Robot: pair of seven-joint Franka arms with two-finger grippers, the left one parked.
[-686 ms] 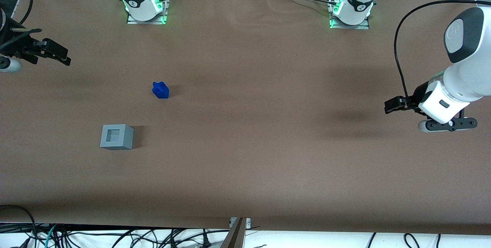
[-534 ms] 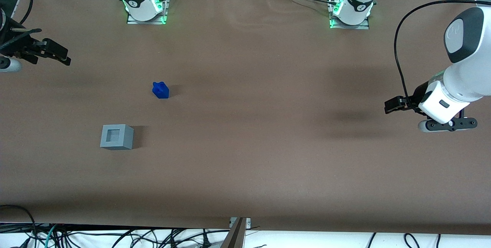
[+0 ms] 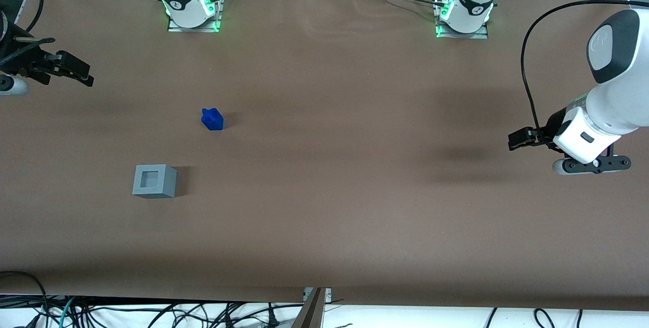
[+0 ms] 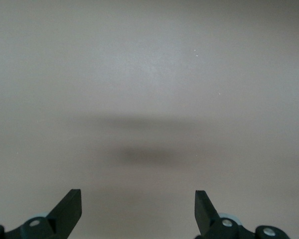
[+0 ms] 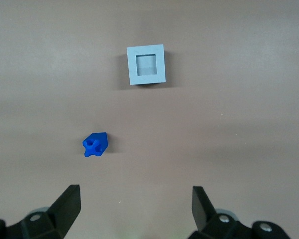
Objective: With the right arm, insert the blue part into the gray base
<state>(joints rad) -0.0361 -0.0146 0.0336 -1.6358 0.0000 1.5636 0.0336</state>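
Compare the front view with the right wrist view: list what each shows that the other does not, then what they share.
Only the front view shows both arm bases, the parked arm, the cables and the whole brown table.

Only the right wrist view looks straight down into the gray base's empty square socket and shows the hand with its fingers spread open.

Both show the blue part lying on the table apart from the gray base, the hand high above and holding nothing.
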